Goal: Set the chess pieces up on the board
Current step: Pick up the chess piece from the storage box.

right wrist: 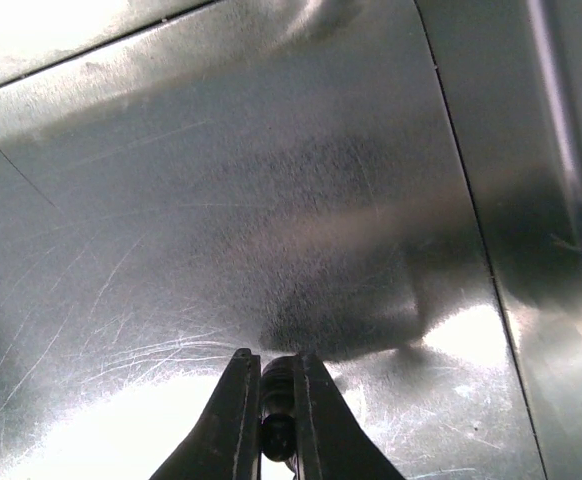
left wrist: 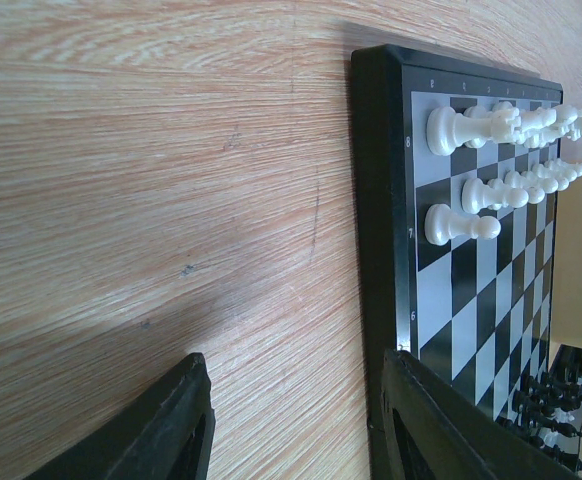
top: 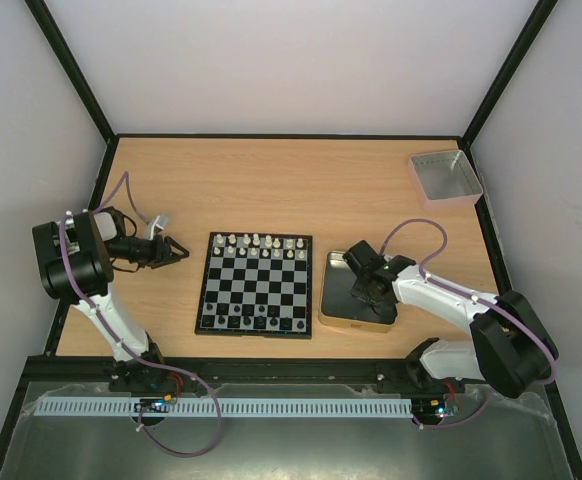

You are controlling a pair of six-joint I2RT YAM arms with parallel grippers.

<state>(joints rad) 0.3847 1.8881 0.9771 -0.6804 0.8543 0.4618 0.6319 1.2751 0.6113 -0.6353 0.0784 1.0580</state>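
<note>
Black tiny chess piece (right wrist: pixel 278 380) is pinched by right gripper (right wrist: pixel 274 362) in scratched metal tin (right wrist: pixel 171 200), left gripper (left wrist: pixel 296 372) gapes empty; shallow tip-pinch may drop it mid-lift.

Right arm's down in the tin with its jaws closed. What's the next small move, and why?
Probably lift the right gripper straight up, clear of the tin. Its jaws are shut on a small black piece inside the tin, so the pick looks done; rising first should clear the rim before crossing to the board.
</note>
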